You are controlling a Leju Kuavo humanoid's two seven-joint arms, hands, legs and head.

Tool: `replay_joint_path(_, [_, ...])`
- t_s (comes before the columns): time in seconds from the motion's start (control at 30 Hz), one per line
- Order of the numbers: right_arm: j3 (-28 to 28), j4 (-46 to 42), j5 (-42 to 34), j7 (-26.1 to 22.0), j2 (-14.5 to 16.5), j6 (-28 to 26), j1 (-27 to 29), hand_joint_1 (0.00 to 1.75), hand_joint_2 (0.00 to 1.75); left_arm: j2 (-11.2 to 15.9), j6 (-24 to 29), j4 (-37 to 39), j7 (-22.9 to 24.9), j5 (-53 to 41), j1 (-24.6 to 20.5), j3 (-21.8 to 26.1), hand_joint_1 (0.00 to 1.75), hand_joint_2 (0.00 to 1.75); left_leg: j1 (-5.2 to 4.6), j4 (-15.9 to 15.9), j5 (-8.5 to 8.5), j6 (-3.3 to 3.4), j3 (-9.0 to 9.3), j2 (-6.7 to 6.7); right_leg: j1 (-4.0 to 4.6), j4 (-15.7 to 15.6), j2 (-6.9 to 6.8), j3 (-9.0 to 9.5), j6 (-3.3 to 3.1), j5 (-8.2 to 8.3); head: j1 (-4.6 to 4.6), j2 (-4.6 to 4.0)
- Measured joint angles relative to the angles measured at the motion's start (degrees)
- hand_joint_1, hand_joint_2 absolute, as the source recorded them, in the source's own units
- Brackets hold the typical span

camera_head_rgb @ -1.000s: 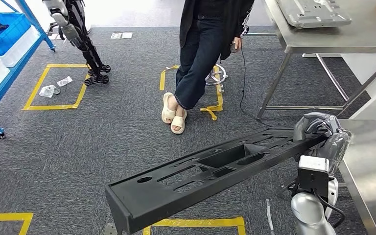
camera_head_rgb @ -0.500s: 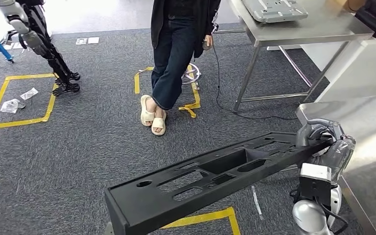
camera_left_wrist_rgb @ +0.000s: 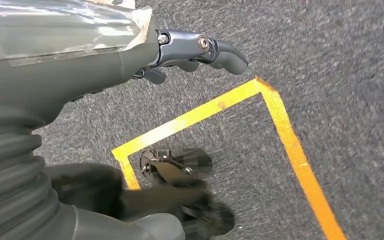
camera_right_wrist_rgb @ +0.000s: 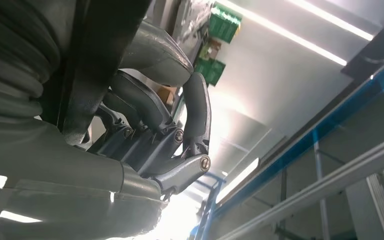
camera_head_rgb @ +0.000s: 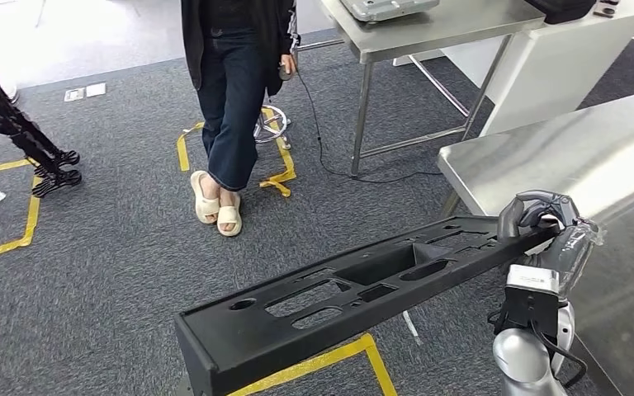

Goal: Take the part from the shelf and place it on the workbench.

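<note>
The long black part, a flat moulded tray with several cut-outs, hangs level over the carpet and crosses the head view from lower left to right. My right hand grips its far right end, fingers hooked over the edge. In the right wrist view the right hand wraps round the part's dark rim. The steel workbench stands just right of that hand. My left hand hangs over the carpet with its fingers held out and nothing in them.
A person in dark jeans and pale sandals stands ahead by a stool. A second steel table with a grey panel stands behind. Another robot's legs are at far left. Yellow tape marks the floor.
The whole view has swung to the right: person, tape and tables slid left and the workbench fills more of the right side. The part stays in my right hand's grip.
</note>
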Motion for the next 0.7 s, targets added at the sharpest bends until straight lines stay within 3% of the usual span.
replay_joint_path(0.03, [0.01, 0.03, 0.01, 0.00, 0.15, 0.00, -0.05, 1.75, 1.75, 0.07, 0.07, 0.01, -0.02, 0.00, 0.13, -0.04, 0.00, 1.75, 0.03, 3.21, -1.02, -0.06, -1.73, -0.31, 0.07, 0.01, 0.66, 0.00, -0.18, 0.00, -0.05, 0.00])
replay_joint_path(0.07, [0.01, 0.07, -0.01, 0.00, 0.26, 0.00, -0.05, 1.75, 1.75, 0.12, 0.29, 0.02, -0.13, 0.00, 0.24, -0.07, 0.00, 1.75, 0.11, 4.78, -0.98, -0.13, -2.78, -0.44, 0.11, 0.03, 1.41, 0.01, -0.19, -0.01, -0.05, 0.00])
replay_joint_path(0.1, [0.01, 0.09, -0.04, 0.00, 0.31, -0.01, -0.03, 1.75, 1.75, 0.11, 0.64, 0.03, -0.29, 0.00, 0.29, -0.09, 0.00, 1.75, 0.26, 4.30, 0.14, -0.21, -2.86, -0.51, 0.09, 0.07, 2.18, 0.04, -0.17, -0.01, -0.07, 0.00])
replay_joint_path(0.17, [-0.05, 0.11, -0.16, -0.03, 0.32, -0.05, 0.05, 1.75, 1.75, 0.03, 1.43, 0.03, -0.66, -0.01, 0.32, -0.12, 0.00, 1.75, 0.83, -1.48, 4.14, -0.40, -0.56, -1.49, -0.04, 0.28, 3.70, 0.08, -0.07, -0.02, -0.09, 0.00])
replay_joint_path(0.2, [-0.11, 0.09, -0.21, -0.04, 0.32, -0.07, 0.11, 1.75, 1.75, -0.13, 1.70, 0.03, -0.74, -0.02, 0.33, -0.14, 0.00, 1.75, 1.18, -4.84, 5.55, -0.54, 0.93, -2.87, 0.07, 0.60, 4.40, -0.10, 0.15, -0.10, -0.08, 0.00])
replay_joint_path(0.27, [-0.31, -0.04, -0.35, -0.07, 0.31, -0.09, 0.42, 1.75, 1.75, -0.45, 1.93, 0.03, -0.80, -0.08, 0.38, -0.18, 0.00, 1.75, 1.36, -8.47, 6.53, -0.47, 2.54, -4.84, 0.10, 0.97, 5.71, -0.65, 0.91, -0.08, 0.05, 0.00])
replay_joint_path(0.3, [-0.40, -0.19, -0.44, -0.08, 0.30, -0.09, 0.73, 1.75, 1.75, -0.59, 1.96, 0.02, -0.80, -0.13, 0.38, -0.20, 0.00, 1.75, 1.13, -8.80, 6.37, -0.21, 2.68, -4.96, 0.13, 0.96, 6.38, -0.93, 1.46, 0.06, 0.10, 0.00])
replay_joint_path(0.33, [-0.51, -0.36, -0.52, -0.09, 0.27, -0.09, 1.12, 1.75, 1.75, -0.67, 1.96, 0.00, -0.80, -0.17, 0.33, -0.22, 0.00, 1.75, 0.88, -8.82, 6.53, 0.29, 2.77, -4.23, -0.03, 0.75, 6.98, -1.18, 1.93, 0.30, 0.15, 0.00])
replay_joint_path(0.37, [-0.62, -0.52, -0.62, -0.10, 0.25, -0.09, 1.54, 1.75, 1.75, -0.74, 1.94, -0.02, -0.80, -0.21, 0.22, -0.23, 0.00, 1.75, 0.72, -9.03, 6.76, 0.82, 2.95, -3.52, -0.11, 0.86, 6.66, -1.47, 2.27, 0.35, 0.12, 0.00])
replay_joint_path(0.43, [-0.90, -0.76, -0.73, -0.17, 0.18, -0.03, 1.96, 1.75, 1.75, -0.84, 1.87, -0.05, -0.81, -0.24, 0.03, -0.25, 0.00, 1.75, 0.59, -9.53, 7.18, 1.79, 3.27, -2.01, -0.02, 3.75, 3.93, -3.23, 2.36, -0.95, 0.44, 0.00])
replay_joint_path(0.5, [-1.10, -0.86, -0.79, -0.25, 0.19, 0.14, 2.05, 1.75, 1.75, -0.88, 1.67, -0.06, -0.81, -0.18, 0.09, -0.26, 0.00, 1.75, 0.32, -9.67, 7.20, 2.27, 3.27, -0.45, 0.13, 10.56, 1.11, -6.54, 2.10, -3.76, 0.74, 0.00])
replay_joint_path(0.57, [-1.25, -0.85, -0.82, -0.26, 0.19, 0.39, 2.28, 1.75, 1.75, -0.89, 1.49, -0.06, -0.81, -0.06, 0.18, -0.25, 0.00, 1.75, 0.09, -9.67, 7.12, 2.40, 3.21, 1.10, 0.11, 16.08, 0.47, -9.10, 2.23, -5.44, 0.74, 0.00])
replay_joint_path(0.6, [-1.32, -0.84, -0.84, -0.28, 0.18, 0.51, 2.38, 1.75, 1.75, -0.89, 1.45, -0.06, -0.82, 0.00, 0.16, -0.25, 0.00, 1.75, 0.03, -9.67, 7.07, 2.42, 3.20, 1.83, 0.09, 16.20, 0.26, -9.02, 2.48, -5.25, 0.75, 0.00])
replay_joint_path(0.63, [-1.37, -0.84, -0.85, -0.33, 0.17, 0.62, 2.41, 1.75, 1.75, -0.90, 1.43, -0.06, -0.85, 0.03, 0.11, -0.24, 0.00, 1.75, 0.01, -9.67, 7.01, 2.39, 3.24, 2.50, 0.07, 13.98, -0.09, -7.69, 2.83, -4.34, 0.75, 0.00])
replay_joint_path(0.7, [-1.39, -0.84, -0.84, -0.42, 0.19, 0.75, 2.28, 1.75, 1.75, -0.94, 1.18, -0.06, -0.86, 0.08, 0.01, -0.23, 0.00, 1.75, -0.03, -9.66, 6.81, 2.18, 3.43, 3.61, 0.12, 6.04, -1.98, -3.24, 3.29, -1.97, 0.78, 0.00])
